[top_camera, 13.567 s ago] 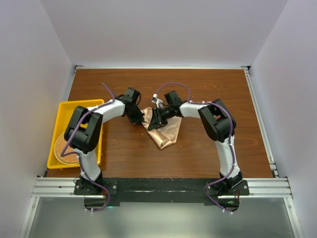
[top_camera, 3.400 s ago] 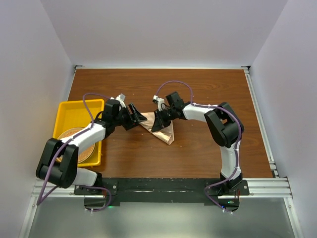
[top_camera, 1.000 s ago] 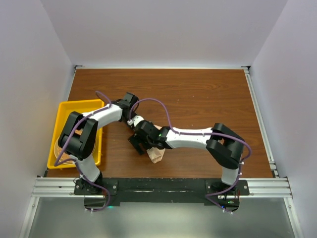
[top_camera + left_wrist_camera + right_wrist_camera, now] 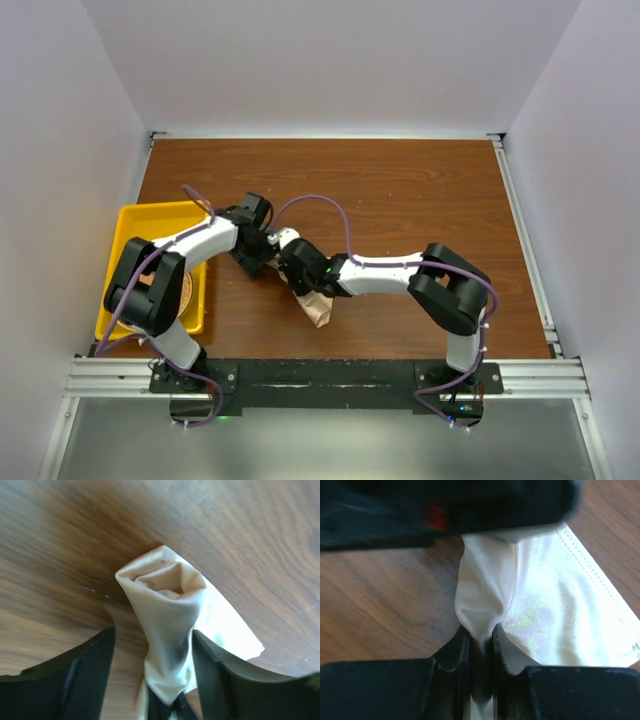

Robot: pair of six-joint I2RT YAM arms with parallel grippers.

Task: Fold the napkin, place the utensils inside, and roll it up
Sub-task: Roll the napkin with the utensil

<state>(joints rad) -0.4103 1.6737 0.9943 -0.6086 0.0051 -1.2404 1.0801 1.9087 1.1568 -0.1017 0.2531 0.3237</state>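
Since a few seconds ago the cloth has gone from a partly rolled piece at mid-table to a narrower rolled bundle nearer my side, and both arms are still close over it. The soft peach-orange napkin (image 4: 318, 306) with a slight sheen lies on the brown wooden table (image 4: 400, 190), left of centre, its long axis slanting from upper left to lower right.

My right arm stretches far across to the left, and the right gripper (image 4: 298, 272) sits around the middle of the roll. In the right wrist view its jaws are pressed together on a pinched fold of the napkin (image 4: 530, 610), with the cloth fanning out beyond the right gripper (image 4: 479, 642).

The left gripper (image 4: 262, 256) is just beside it, coming in from the left. In the left wrist view the rolled end of the napkin (image 4: 165, 605) stands between the fingers (image 4: 87, 672) of the left gripper (image 4: 152, 635), whose jaws are apart and not clamping.

At the table's left edge sits a yellow plastic tray (image 4: 140, 214) holding a round woven wicker mat (image 4: 187, 290), well apart from the cloth
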